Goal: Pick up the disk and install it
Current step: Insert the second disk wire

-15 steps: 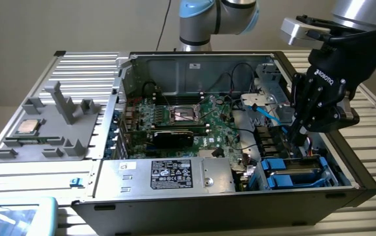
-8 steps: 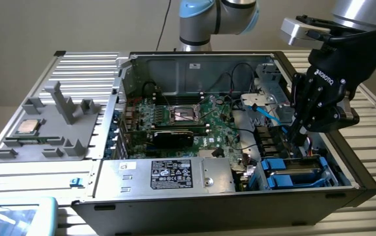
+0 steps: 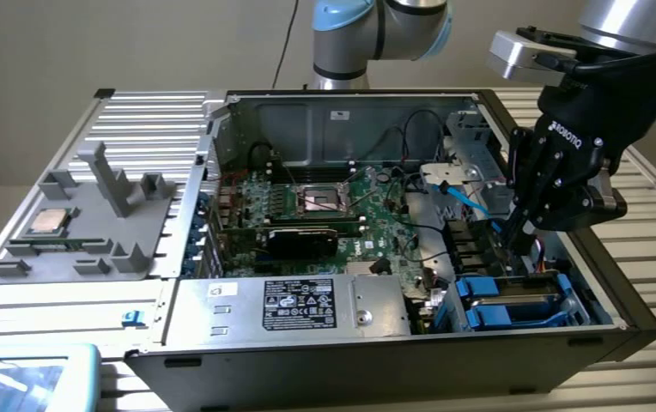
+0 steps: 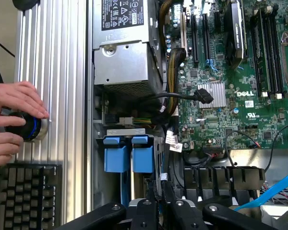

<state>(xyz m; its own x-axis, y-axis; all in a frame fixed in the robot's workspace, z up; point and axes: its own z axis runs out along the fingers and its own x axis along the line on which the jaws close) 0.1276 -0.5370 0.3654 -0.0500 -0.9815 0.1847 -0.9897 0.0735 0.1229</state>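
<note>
The black two-fingered tool (image 3: 519, 233) hung at the right of the exterior frame, its slim fingers (image 3: 527, 184) pointing down into the open black computer case (image 3: 397, 348). Its fingers were drawn nearly together, clenched with nothing seen between them. In the wrist view the finger bases (image 4: 159, 211) stood close side by side at the bottom edge of the frame.

Just below the fingertips, in the lower right corner of the case, sat the disk (image 3: 515, 302), a flat drive in a bright blue plastic carrier, lying in its bay. In the wrist view its two blue carrier tabs (image 4: 130, 153) showed in the lower middle of the frame, right above the fingers. Whether the tool touched the carrier could not be told.

A light blue flat cable (image 3: 462, 199) ran slantwise across the inside of the case just left of the tool. The green motherboard (image 3: 340, 210) filled the middle of the case, with a silver power supply box bearing a black label (image 3: 300, 305) at the lower middle of the exterior frame.

At the left of that frame, on the ribbed metal desk (image 3: 145, 120), stood a grey plastic fixture (image 3: 88, 223) carrying a small square silver chip (image 3: 47, 221).

At the left edge of the wrist frame a person's hand (image 4: 12, 122) rested on a round black knob (image 4: 21, 127), above a black keyboard (image 4: 26, 196).
</note>
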